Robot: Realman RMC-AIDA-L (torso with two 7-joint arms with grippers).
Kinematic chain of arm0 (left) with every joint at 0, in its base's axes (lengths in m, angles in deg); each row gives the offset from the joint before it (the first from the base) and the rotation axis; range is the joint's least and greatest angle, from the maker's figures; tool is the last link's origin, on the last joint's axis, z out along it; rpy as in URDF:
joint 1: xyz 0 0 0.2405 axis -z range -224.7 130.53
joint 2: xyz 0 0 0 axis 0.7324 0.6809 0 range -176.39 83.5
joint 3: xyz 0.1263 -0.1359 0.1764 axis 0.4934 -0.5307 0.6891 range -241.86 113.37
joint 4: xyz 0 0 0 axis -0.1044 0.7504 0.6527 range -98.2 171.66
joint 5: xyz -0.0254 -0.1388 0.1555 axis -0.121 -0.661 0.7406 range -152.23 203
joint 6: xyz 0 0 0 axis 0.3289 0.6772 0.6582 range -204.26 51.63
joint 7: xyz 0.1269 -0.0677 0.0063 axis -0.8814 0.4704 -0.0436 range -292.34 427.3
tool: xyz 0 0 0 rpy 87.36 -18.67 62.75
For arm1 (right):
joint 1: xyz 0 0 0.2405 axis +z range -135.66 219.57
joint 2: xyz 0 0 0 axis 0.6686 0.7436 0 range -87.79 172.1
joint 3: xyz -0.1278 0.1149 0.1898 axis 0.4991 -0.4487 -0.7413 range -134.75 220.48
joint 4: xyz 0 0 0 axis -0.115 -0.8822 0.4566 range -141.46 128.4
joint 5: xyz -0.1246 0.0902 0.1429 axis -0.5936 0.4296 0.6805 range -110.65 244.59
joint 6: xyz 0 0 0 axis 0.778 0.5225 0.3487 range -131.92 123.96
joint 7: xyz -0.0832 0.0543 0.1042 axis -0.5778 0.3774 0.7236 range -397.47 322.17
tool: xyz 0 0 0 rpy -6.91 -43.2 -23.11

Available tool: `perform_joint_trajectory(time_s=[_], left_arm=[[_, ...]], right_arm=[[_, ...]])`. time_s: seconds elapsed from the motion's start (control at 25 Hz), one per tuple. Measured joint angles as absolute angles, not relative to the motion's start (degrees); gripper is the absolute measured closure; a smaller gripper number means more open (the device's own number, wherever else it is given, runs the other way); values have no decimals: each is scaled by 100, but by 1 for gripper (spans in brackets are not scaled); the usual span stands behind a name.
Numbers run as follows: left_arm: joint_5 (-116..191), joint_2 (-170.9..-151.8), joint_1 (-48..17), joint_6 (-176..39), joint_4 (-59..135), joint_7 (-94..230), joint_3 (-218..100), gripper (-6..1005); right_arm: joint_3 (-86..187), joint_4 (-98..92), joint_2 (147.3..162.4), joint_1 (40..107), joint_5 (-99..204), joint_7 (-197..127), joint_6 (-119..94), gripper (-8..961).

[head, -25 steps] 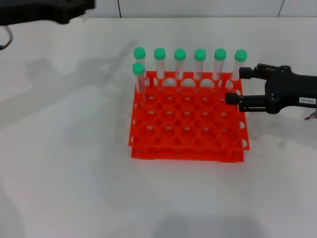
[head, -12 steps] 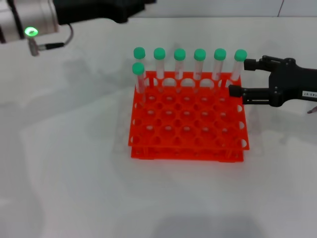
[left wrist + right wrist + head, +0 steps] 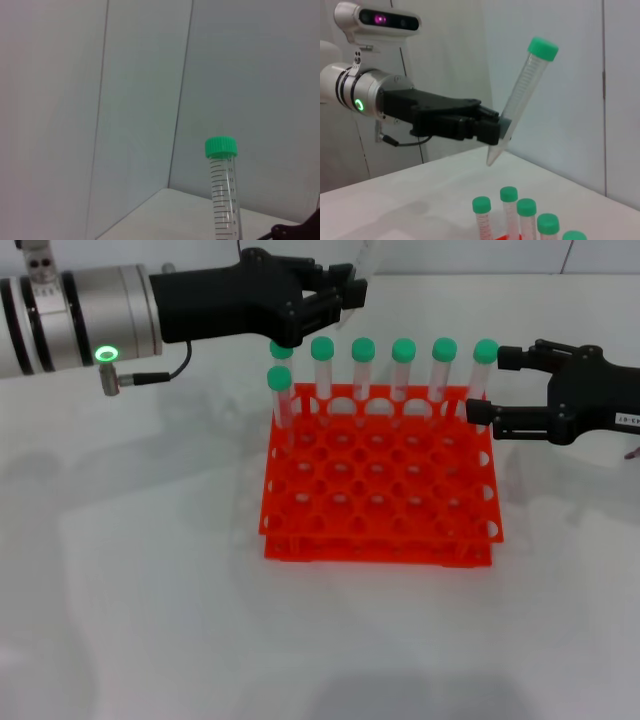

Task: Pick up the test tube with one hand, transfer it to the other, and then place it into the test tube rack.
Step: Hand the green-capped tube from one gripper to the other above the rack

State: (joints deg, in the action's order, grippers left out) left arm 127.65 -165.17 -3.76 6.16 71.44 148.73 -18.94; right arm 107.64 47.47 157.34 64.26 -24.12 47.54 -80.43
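My left gripper (image 3: 345, 296), black on a silver arm with a green light, hovers over the back left of the rack, shut on the test tube (image 3: 361, 260). In the right wrist view this gripper (image 3: 495, 131) pinches the tube (image 3: 520, 95) near its pointed bottom, and the tube tilts with its green cap up. The left wrist view shows the same tube (image 3: 223, 195) upright. The orange-red test tube rack (image 3: 380, 490) stands mid-table with several green-capped tubes (image 3: 363, 365) along its back row. My right gripper (image 3: 490, 386) is open beside the rack's back right corner, holding nothing.
White tabletop (image 3: 150, 590) surrounds the rack. A pale wall (image 3: 450, 255) runs close behind the table. The back right tube (image 3: 484, 365) stands right at the right gripper's fingertips.
The left arm has swung in from the upper left, bringing the tube over the rack's back left. The right gripper has shifted slightly right and back, still open.
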Motion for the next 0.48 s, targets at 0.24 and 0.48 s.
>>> perform_joint_trajectory(time_s=[0.24, 0.48], left_arm=[[12762, -16515, -486, 648, 7112, 14669, -1895, 800], [12760, -16436, -528, 620, 6769, 14192, -1955, 799]], right_arm=[[10750, 4752, 15728, 6428, -2301, 4719, -8030, 112], [10628, 4744, 15733, 6428, -2238, 4636, -8066, 113]])
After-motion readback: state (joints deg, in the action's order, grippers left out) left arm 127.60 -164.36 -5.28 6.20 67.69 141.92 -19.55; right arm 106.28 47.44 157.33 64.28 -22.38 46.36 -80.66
